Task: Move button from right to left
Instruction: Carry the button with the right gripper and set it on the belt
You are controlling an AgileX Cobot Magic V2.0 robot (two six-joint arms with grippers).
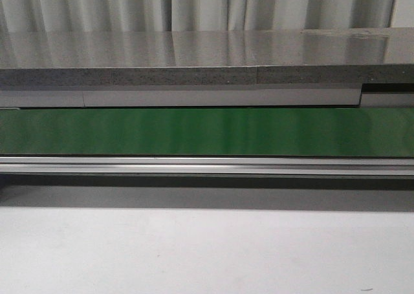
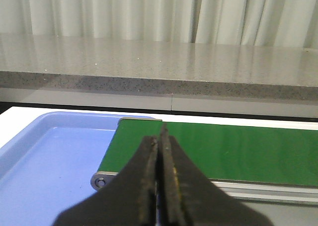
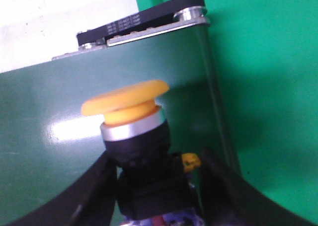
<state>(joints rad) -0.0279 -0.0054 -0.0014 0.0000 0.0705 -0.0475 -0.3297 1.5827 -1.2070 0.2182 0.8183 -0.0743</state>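
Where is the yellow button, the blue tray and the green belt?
button (image 3: 125, 98), right wrist view, on its yellow cap.
blue tray (image 2: 44, 166), left wrist view, on its bare floor.
green belt (image 1: 207, 131), front view, on its middle.

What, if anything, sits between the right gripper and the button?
Nothing visible does. The right gripper already has the button between its fingers over the green conveyor belt; whether the fingers press the black body is unclear.

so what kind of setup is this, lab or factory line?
Likely a lab mock-up of a factory line: a green conveyor belt with a belt-drive roller, a blue tray at its end, and curtains behind a stone counter.
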